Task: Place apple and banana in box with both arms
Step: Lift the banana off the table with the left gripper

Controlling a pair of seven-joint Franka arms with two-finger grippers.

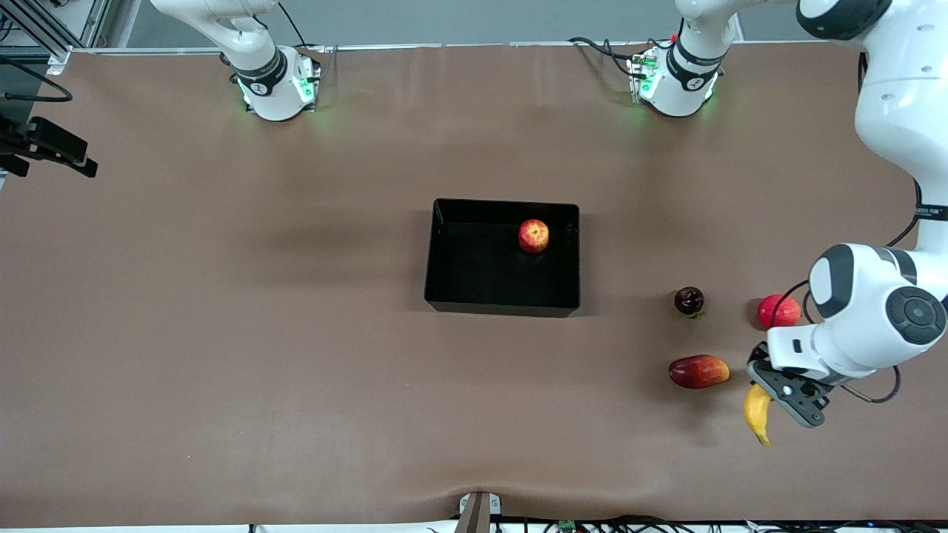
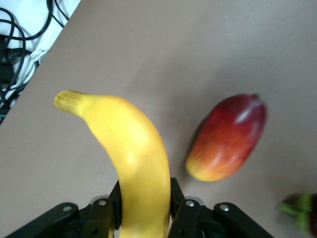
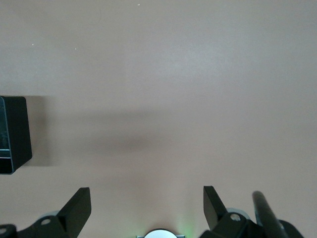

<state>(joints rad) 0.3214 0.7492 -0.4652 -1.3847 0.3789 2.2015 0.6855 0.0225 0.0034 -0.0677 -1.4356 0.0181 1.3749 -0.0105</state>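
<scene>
The apple lies inside the black box, close to the wall on the robots' side. My left gripper is shut on the yellow banana at the left arm's end of the table, low over the cloth. In the left wrist view the fingers clamp the banana near one end and its stem points away. My right gripper is open and empty, up over bare table by its base, where the arm waits. A corner of the box shows at the edge of the right wrist view.
An elongated dark-red fruit with an orange tip lies beside the banana, toward the box; it also shows in the left wrist view. A pinkish-red round fruit and a small dark round fruit lie farther from the camera.
</scene>
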